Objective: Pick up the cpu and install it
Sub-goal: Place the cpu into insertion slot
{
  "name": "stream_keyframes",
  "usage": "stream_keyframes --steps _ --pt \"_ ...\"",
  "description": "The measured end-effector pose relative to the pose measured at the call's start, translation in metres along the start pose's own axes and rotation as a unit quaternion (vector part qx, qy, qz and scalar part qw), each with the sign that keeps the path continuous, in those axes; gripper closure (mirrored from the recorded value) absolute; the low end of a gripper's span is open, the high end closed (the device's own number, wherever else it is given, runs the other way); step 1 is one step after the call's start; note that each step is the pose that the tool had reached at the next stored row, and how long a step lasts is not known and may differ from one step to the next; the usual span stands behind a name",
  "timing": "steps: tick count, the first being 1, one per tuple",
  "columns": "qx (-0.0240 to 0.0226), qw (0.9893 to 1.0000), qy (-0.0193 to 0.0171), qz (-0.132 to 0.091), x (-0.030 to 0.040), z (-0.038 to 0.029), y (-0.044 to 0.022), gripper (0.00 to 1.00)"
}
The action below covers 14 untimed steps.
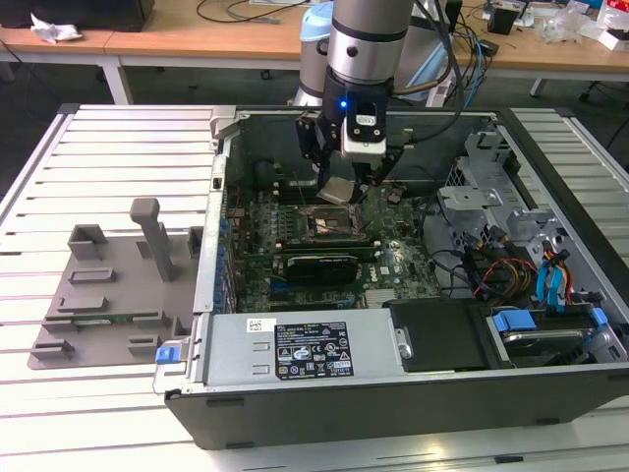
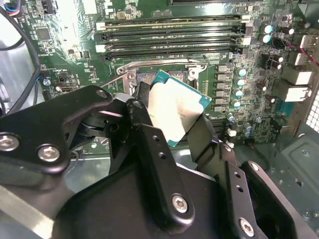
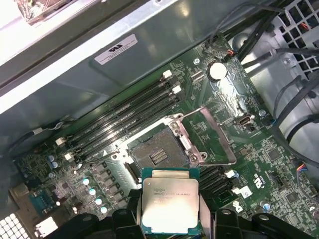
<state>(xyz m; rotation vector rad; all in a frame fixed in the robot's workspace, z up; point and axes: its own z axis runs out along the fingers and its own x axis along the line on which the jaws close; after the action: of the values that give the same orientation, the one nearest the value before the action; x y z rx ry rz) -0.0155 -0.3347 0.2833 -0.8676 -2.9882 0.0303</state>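
Silver-white metal tops the cpu [image 3: 169,206], a small square chip with a green edge, and it sits clamped between the two black fingers [image 2: 144,134] of the gripper [image 2: 175,122]. The claw is closed on the chip's opposite sides, one finger on each side in both wrist views.

In the exterior view the gripper [image 1: 342,182] hangs inside the open computer case [image 1: 393,408], and the cpu [image 1: 336,191] is tilted in the air just above the socket [image 1: 329,224], apart from it and not seated. The second wrist view shows the cpu [image 2: 174,112] with one corner out over the socket's metal frame [image 2: 130,75].

In the first wrist view the socket [image 3: 158,152] lies bare and uncovered on the green motherboard [image 3: 239,164]. Its metal load plate [image 3: 212,137] is swung open and lies flat beside it. Long black memory slots [image 3: 124,119] run along the socket's other side, and a round coin cell [image 3: 217,70] sits farther off on the board.

Toward the exterior view's left, outside the case, a grey plastic tray [image 1: 108,305] with slots and posts rests on the ribbed metal table [image 1: 98,157]. A grey power supply [image 1: 295,349] with a printed label sits along the case's near wall.
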Motion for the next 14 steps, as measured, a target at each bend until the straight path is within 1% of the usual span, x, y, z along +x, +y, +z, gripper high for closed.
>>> stream_keyframes --steps 5,11,13,14 --pt "-0.0004 0.9998 0.0005 0.018 0.0 0.0001 0.0 0.45" --pt "-0.0008 0.9993 0.001 0.037 0.0 0.0002 0.0 0.45" --pt "-0.0012 0.9985 0.0015 0.054 0.0 0.0003 0.0 0.45" --pt "-0.0013 0.9983 0.0016 0.058 0.0 0.0003 0.0 0.45"
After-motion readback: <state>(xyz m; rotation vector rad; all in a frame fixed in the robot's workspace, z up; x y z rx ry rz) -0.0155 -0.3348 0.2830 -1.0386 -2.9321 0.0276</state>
